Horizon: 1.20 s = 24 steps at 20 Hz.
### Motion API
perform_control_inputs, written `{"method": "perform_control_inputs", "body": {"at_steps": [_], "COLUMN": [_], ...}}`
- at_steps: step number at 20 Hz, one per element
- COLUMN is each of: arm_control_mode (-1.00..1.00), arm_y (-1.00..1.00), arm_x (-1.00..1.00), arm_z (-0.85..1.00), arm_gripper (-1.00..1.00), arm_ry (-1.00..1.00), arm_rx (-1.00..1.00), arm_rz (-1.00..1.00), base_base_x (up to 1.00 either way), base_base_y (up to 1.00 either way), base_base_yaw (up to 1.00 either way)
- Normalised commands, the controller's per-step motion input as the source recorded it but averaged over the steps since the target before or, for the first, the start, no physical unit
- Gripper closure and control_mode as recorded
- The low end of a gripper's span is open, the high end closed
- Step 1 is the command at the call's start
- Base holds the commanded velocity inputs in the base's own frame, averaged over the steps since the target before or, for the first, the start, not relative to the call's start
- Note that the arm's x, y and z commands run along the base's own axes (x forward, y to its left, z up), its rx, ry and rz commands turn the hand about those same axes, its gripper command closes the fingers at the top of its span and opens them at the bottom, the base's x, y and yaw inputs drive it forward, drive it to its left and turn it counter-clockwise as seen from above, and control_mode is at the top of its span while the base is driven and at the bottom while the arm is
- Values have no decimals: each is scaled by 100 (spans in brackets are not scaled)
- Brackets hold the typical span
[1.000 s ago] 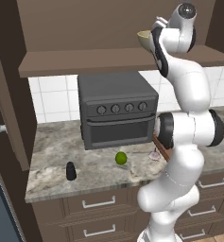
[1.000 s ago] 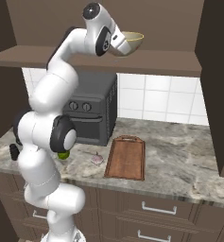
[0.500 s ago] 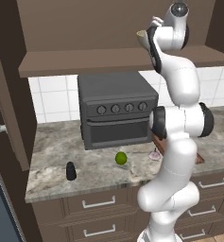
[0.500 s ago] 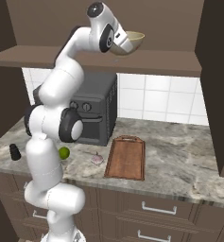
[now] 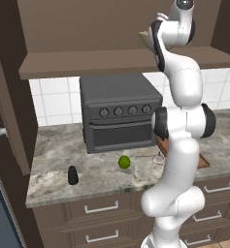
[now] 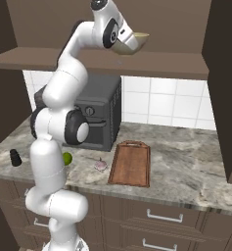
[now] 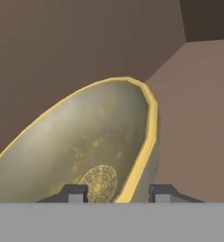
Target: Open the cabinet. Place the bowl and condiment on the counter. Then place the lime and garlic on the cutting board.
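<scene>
The cabinet [image 6: 88,59] stands open, and the pale olive bowl [image 6: 136,41] [image 5: 146,38] is in my gripper, just lifted off its shelf. My gripper [image 7: 119,191] is closed, its fingertips holding the bowl's [image 7: 85,142] yellow rim, one inside and one outside. On the counter [image 6: 186,162] stand the dark condiment [image 5: 73,175] [image 6: 14,158] at the left, the lime [image 5: 124,162] [image 6: 67,158] in front of the oven, and the garlic [image 6: 101,165] [image 5: 158,158] just left of the cutting board [image 6: 132,164].
A dark toaster oven [image 5: 119,118] [image 6: 100,117] sits at the back of the counter under the shelf. Open cabinet doors [image 5: 9,97] [image 6: 225,73] hang at both sides. Drawers with silver handles [image 6: 164,215] run below the counter edge.
The arm's elbow has swung inward and the arm stands straighter than a second ago. The hand has risen, lifting the bowl with it. Nothing on the counter has moved.
</scene>
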Motion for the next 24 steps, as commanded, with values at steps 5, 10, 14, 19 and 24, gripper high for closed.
{"method": "perform_control_inputs", "body": {"at_steps": [5,10,14,19,24], "arm_control_mode": [-100,-100,-100,-100,-100], "arm_y": [-2,-7,-9,-6,2], "arm_x": [-9,-27,-45,-72,-83], "arm_z": [11,22,20,7,0], "arm_gripper": [100,100,100,100,100], "arm_ry": [0,-5,-12,-18,-13], "arm_rx": [0,3,5,6,-1], "arm_rz": [0,2,3,8,12], "base_base_x": [0,0,0,0,0], "base_base_y": [0,0,0,0,0], "base_base_yaw": [0,0,0,0,0]}}
